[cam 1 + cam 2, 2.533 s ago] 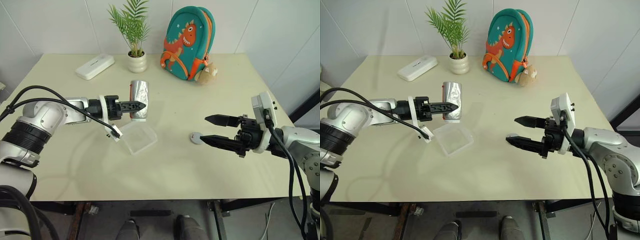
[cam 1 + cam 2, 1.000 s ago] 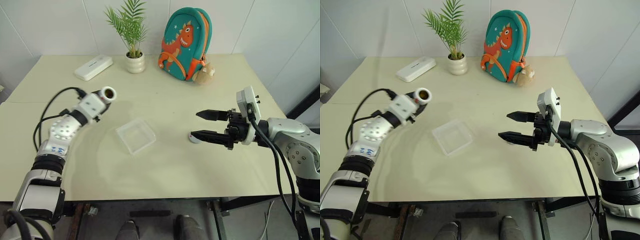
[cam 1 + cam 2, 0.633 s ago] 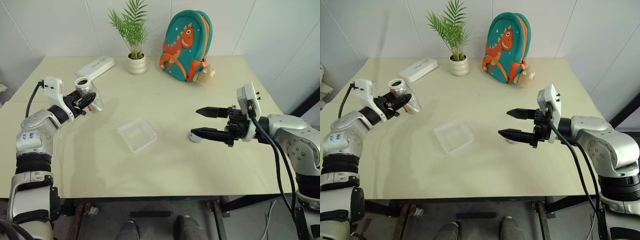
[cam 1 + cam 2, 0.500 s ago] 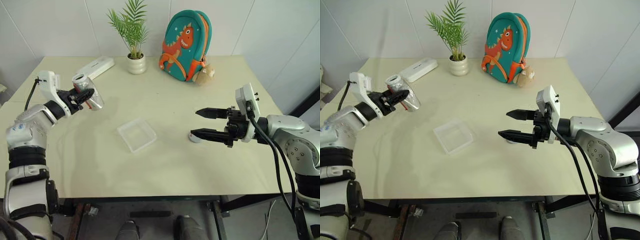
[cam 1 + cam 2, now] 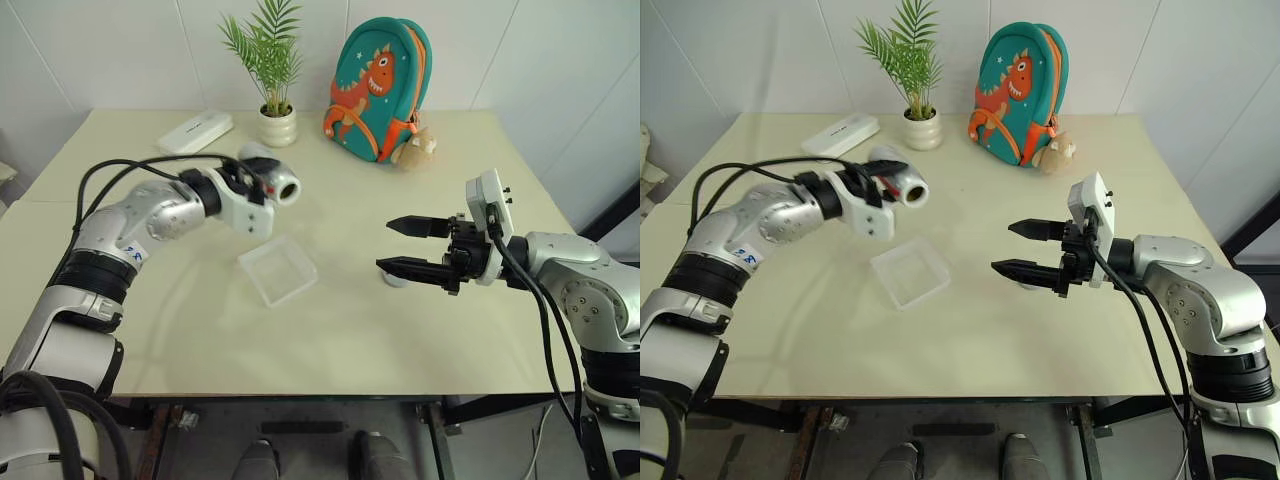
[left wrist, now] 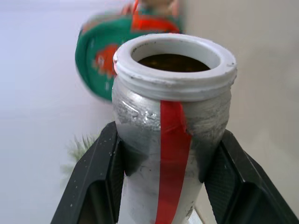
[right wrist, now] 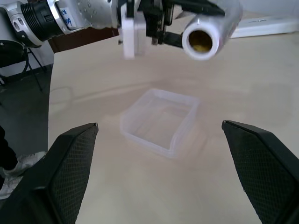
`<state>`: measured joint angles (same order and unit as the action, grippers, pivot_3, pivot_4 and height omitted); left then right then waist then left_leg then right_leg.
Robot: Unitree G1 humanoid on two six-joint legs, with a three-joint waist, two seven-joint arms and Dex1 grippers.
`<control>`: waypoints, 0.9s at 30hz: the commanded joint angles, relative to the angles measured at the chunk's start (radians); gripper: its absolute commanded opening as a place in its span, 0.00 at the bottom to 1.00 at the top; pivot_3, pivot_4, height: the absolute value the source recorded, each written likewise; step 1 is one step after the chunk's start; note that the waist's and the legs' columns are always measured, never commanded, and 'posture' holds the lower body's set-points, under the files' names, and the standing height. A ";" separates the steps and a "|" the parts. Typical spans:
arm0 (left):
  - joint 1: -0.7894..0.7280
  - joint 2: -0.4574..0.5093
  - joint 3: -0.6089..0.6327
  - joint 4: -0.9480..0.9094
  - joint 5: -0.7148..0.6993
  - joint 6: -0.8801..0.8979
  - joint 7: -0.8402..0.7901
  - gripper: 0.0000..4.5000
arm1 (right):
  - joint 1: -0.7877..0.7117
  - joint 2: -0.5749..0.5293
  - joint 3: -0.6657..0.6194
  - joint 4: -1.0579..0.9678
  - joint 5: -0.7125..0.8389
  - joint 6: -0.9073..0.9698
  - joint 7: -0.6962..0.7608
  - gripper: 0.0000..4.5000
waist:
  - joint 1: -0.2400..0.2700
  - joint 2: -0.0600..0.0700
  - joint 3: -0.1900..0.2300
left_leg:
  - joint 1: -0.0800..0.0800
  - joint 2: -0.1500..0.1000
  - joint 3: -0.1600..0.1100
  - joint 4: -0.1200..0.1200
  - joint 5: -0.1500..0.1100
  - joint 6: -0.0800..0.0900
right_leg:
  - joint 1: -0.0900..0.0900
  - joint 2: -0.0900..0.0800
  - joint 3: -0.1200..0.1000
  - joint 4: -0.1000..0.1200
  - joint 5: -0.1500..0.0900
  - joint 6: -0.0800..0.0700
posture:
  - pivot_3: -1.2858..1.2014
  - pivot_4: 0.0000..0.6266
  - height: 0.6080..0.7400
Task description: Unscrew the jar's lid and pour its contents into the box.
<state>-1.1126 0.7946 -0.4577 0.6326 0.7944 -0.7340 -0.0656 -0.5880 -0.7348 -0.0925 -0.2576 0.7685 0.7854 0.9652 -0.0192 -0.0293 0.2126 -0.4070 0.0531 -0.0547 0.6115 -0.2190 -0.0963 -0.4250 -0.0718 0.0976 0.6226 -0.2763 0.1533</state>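
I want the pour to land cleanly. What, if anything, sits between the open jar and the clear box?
Nothing visible does. The left gripper holds the jar tipped sideways above the table, its mouth open; the box lies bare just below and beside it.

Far edge of table (image 5: 330,330): white case (image 5: 195,131), potted palm (image 5: 270,70), dino backpack (image 5: 378,85) w/ maybe plush toy (image 5: 418,148).

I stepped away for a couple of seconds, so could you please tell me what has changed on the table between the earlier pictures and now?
The left pincer, shut on the jar throughout, swung it out to the table's left side and has brought it back, now lying level above the box's far edge, mouth facing the right pincer. Nothing was let go. The right pincer stayed open over the lid; the box kept its place.
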 commanded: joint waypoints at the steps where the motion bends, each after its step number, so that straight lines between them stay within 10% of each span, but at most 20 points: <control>1: -0.066 0.069 -0.053 -0.108 0.267 -0.040 0.249 0.43 | 0.027 -0.009 -0.052 -0.066 0.024 -0.004 -0.024 0.99 | -0.006 0.000 0.000 | 0.000 0.000 0.000 0.000 0.000 0.000 | 0.000 0.000 0.000 0.000 0.000 0.000 | 0.52 0.24 1.00; 7: -0.056 0.143 -0.161 -0.266 0.726 0.202 0.714 0.43 | 0.050 0.002 -0.058 -0.094 0.034 0.001 -0.059 0.99 | -0.007 0.000 0.000 | 0.000 0.000 0.004 0.001 -0.002 0.001 | -0.002 0.000 0.003 0.001 -0.001 0.002 | 0.52 0.24 1.00; 13: -0.031 0.198 -0.217 -0.272 0.871 0.286 0.904 0.43 | 0.029 -0.007 -0.054 -0.084 0.039 0.005 -0.058 0.99 | -0.010 0.000 0.000 | 0.001 0.000 0.005 0.001 -0.002 0.001 | -0.002 0.000 0.004 0.002 -0.001 0.002 | 0.52 0.24 1.00; 20: -0.005 0.203 -0.221 -0.255 0.894 0.324 0.915 0.43 | 0.016 0.002 -0.045 -0.079 0.042 0.010 -0.062 0.99 | -0.006 0.000 0.000 | 0.001 0.000 0.006 0.001 -0.002 0.001 | -0.002 0.000 0.004 0.002 -0.001 0.002 | 0.52 0.24 1.00; 27: -0.003 0.167 -0.126 -0.108 0.627 0.218 0.786 0.43 | 0.012 0.001 -0.044 -0.074 0.040 0.011 -0.060 0.99 | -0.010 0.000 0.000 | 0.001 0.000 0.006 0.001 -0.002 0.002 | -0.002 0.000 0.004 0.003 -0.001 0.002 | 0.52 0.24 1.00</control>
<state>-1.0970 0.9704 -0.6621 0.4635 1.5522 -0.4777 0.7796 -0.5589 -0.7323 -0.1234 -0.3129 0.7910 0.8005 0.9025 -0.0290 -0.0297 0.2128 -0.4061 0.0528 -0.0490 0.6125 -0.2212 -0.0946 -0.4275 -0.0720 0.1017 0.6258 -0.2771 0.1552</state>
